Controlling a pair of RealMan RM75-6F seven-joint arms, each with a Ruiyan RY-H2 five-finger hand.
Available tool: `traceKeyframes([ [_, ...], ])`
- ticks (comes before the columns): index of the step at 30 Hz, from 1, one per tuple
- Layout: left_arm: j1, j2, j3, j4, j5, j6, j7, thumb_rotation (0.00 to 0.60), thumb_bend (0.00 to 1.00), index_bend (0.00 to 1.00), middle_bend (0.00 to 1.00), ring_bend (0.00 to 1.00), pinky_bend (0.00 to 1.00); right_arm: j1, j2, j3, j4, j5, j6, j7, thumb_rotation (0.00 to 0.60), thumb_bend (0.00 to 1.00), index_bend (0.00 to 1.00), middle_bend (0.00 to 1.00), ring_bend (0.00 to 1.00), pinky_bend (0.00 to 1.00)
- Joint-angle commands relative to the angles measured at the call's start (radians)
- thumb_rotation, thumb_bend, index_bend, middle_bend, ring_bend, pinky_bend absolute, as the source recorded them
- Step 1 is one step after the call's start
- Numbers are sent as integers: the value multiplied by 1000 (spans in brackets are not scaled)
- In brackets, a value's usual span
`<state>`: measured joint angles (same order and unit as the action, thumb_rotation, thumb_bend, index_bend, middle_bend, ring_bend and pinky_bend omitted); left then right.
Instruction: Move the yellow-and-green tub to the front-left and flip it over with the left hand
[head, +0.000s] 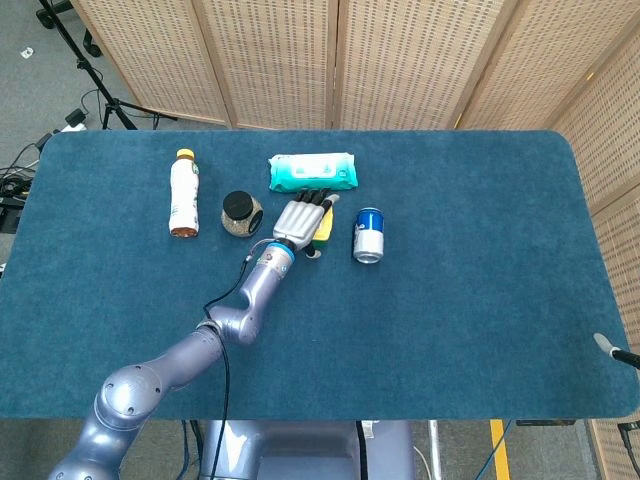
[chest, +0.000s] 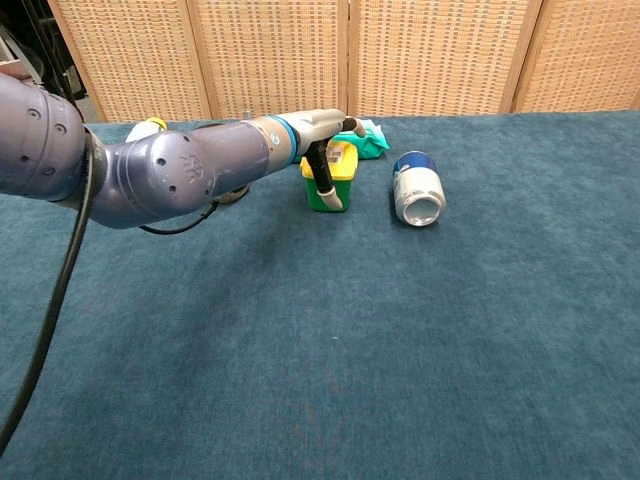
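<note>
The yellow-and-green tub (head: 325, 229) stands upright at the middle back of the blue table, mostly covered from above by my left hand (head: 303, 219). In the chest view the tub (chest: 337, 196) shows its green body and yellow lid. There my left hand (chest: 327, 128) lies flat over the lid with the fingers stretched toward the back, and the thumb (chest: 323, 181) hangs down the tub's front-left side. No closed grip shows. Only a sliver of my right hand (head: 612, 349) shows at the table's right front edge.
A teal wipes pack (head: 312, 173) lies right behind the tub. A blue can (head: 369, 235) lies on its side to the tub's right, a black-lidded jar (head: 240, 213) to its left, and a white bottle (head: 183, 192) further left. My left forearm (chest: 190, 175) spans the left of the chest view.
</note>
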<state>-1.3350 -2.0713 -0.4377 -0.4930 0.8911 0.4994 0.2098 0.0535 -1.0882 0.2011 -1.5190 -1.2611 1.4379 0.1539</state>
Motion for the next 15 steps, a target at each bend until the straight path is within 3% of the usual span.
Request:
traceKeyframes([
  [1, -15, -24, -8, 44, -10, -3, 1, 600, 0, 63, 79, 33, 97, 0, 0, 0, 0, 0, 0, -1, 600, 0, 65, 0, 0, 0],
  [8, -29, -48, -13, 98, 5, 16, -21, 600, 79, 341, 396, 319, 377, 0, -3, 2, 2, 2, 1, -6, 600, 0, 65, 0, 0, 0],
  [11, -29, -48, -9, 101, 30, 42, -48, 600, 158, 439, 464, 382, 430, -1, -4, 3, 2, 3, 4, -8, 600, 0, 65, 0, 0, 0],
  [15, -24, -39, 2, 96, 66, 69, -89, 600, 194, 485, 485, 400, 443, -1, -6, 3, 1, 3, 4, -11, 600, 0, 65, 0, 0, 0],
])
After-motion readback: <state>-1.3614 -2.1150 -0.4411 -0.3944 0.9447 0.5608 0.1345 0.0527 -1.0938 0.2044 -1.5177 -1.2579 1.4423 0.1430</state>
